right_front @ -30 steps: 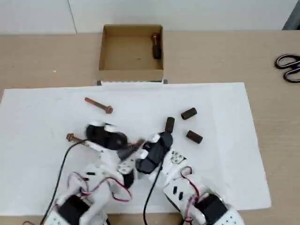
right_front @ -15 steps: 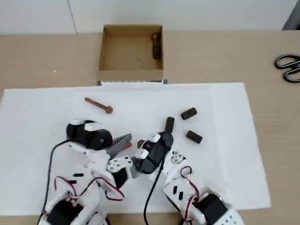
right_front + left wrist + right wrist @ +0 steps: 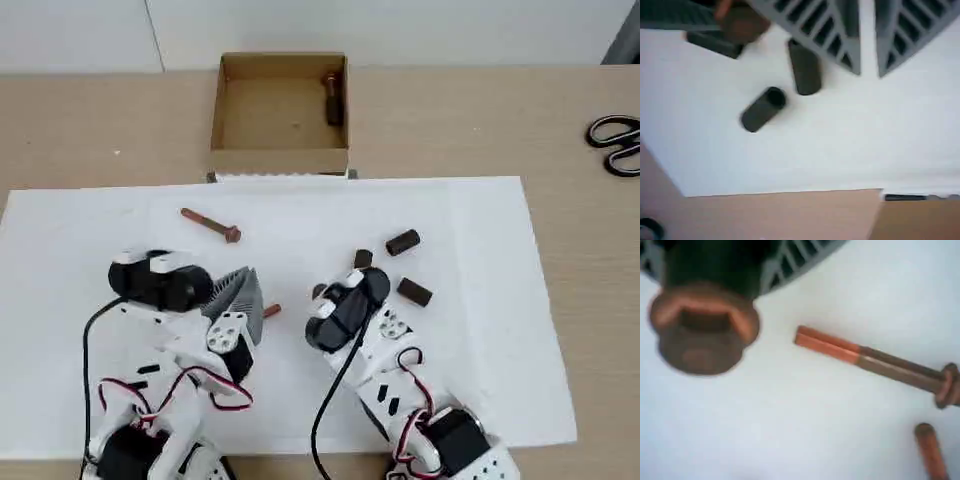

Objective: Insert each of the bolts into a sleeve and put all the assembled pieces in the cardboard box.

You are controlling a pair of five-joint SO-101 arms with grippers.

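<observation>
While the bench [image 3: 100, 120] carries a white sheet [image 3: 480, 340] and the cardboard box [image 3: 225, 100], where one assembled piece [image 3: 333, 97] already lies, the right gripper [image 3: 322, 296] is clamped on a sleeve [image 3: 715, 265] with a bolt head [image 3: 704, 335] poking out. The left gripper [image 3: 869, 70] hangs nearly closed and empty. Three loose sleeves [image 3: 402, 241] and three bolts [image 3: 210, 224] wait on the sheet. The carry likely wants a firm, level hold, clearing the box's near wall before release.

A tan wooden table [image 3: 450, 120] holds a large white sheet [image 3: 490, 340] toward six o'clock, with black-handled scissors [image 3: 615, 145] at two o'clock.
</observation>
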